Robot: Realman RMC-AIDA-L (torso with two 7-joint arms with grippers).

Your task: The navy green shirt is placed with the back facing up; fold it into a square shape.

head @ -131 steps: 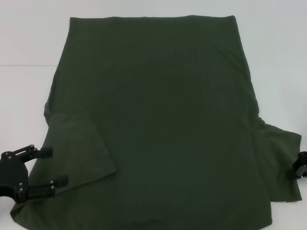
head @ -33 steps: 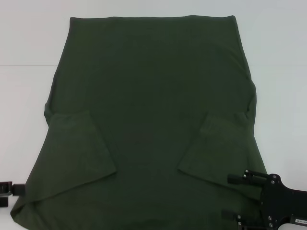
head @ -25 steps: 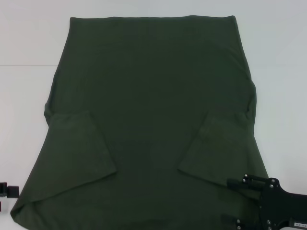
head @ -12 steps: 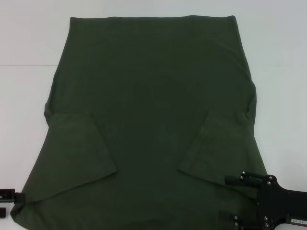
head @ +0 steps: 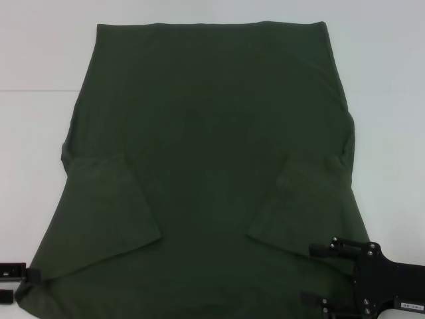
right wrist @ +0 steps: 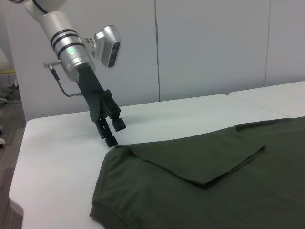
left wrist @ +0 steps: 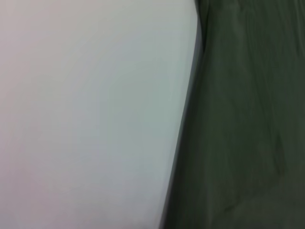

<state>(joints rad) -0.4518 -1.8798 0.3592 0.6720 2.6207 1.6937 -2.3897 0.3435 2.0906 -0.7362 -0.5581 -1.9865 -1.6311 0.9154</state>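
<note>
At seven o'clock, left claw [head: 12,282], spread, is nearing navy green shirt [head: 212,133] corner, seemingly for folding; right claw [head: 317,274], spread, is hovering at five.

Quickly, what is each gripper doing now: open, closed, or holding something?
Left gripper: open, holding nothing, at the shirt's near left corner.
Right gripper: open, holding nothing, over the shirt near its folded right sleeve.

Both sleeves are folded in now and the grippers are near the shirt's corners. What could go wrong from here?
1. The left gripper sits at the very corner of the shirt, so it may pinch only the top layer or miss.
2. The right gripper hangs over the folded right sleeve and might drag it open.
3. Lifting one side could loosen the left sleeve.
</note>
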